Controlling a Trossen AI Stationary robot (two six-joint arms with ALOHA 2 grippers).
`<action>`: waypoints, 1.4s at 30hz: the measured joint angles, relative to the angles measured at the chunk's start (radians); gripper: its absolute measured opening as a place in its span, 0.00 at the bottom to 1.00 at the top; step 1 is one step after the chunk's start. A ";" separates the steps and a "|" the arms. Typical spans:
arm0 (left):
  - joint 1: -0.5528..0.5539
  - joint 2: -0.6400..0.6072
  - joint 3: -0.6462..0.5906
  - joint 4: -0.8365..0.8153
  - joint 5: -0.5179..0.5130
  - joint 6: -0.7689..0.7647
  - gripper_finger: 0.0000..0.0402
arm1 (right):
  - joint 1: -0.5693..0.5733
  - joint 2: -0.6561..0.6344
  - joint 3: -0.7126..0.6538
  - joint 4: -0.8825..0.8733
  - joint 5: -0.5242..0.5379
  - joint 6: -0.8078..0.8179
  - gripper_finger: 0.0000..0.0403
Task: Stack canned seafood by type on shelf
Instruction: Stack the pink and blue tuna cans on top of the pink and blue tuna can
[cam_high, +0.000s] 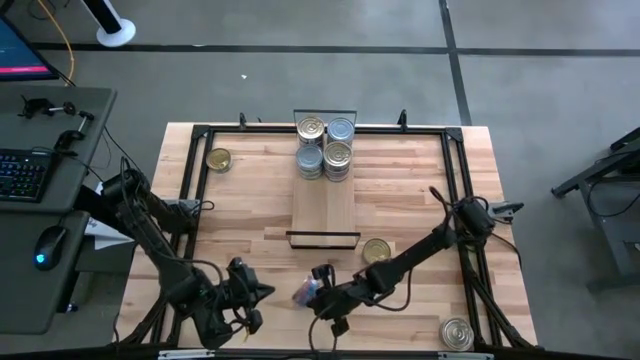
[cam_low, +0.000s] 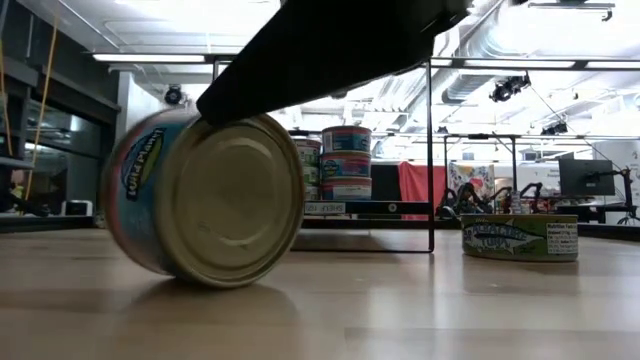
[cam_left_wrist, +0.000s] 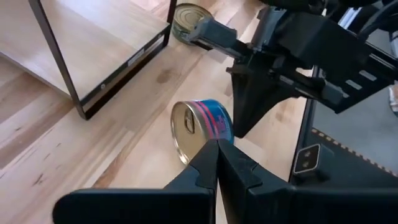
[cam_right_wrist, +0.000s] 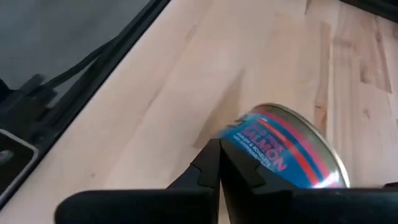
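A blue-and-pink-labelled tin (cam_high: 306, 292) stands on its edge on the tabletop near the front, its flat end toward the low view (cam_low: 225, 205). My right gripper (cam_high: 320, 283) is shut and lies against it from the right. My left gripper (cam_high: 262, 293) is shut too and hovers just left of the tin (cam_left_wrist: 199, 127), apart from it in the high view. The shelf (cam_high: 325, 205) lies mid-table, with stacked tins (cam_high: 325, 145) at its far end. My right gripper rests its shut fingers (cam_left_wrist: 239, 115) on the tin's labelled side wall (cam_right_wrist: 273, 146), near the upper rim (cam_low: 215, 112). The fingers slant down from the table's right. The tin stands tilted on its rim on the tabletop.
A gold-topped tin (cam_high: 219, 159) lies at the far left, another (cam_high: 377, 250) by the shelf's near end, and a silver-topped one (cam_high: 456, 333) at the near right corner. A black frame (cam_high: 190, 170) runs along the table's edges. A desk with a keyboard (cam_high: 25, 175) stands to the left.
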 joint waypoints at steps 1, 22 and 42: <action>0.002 0.000 0.000 0.001 0.000 0.000 0.00 | -0.006 0.000 0.000 0.000 -0.002 0.000 0.00; 0.242 0.006 -0.008 0.161 0.333 0.442 0.31 | 0.031 -0.308 0.000 -0.518 0.116 0.189 0.00; 0.409 0.187 -0.004 0.289 0.620 1.013 0.77 | 0.312 -0.357 -0.007 -0.940 0.432 1.078 0.00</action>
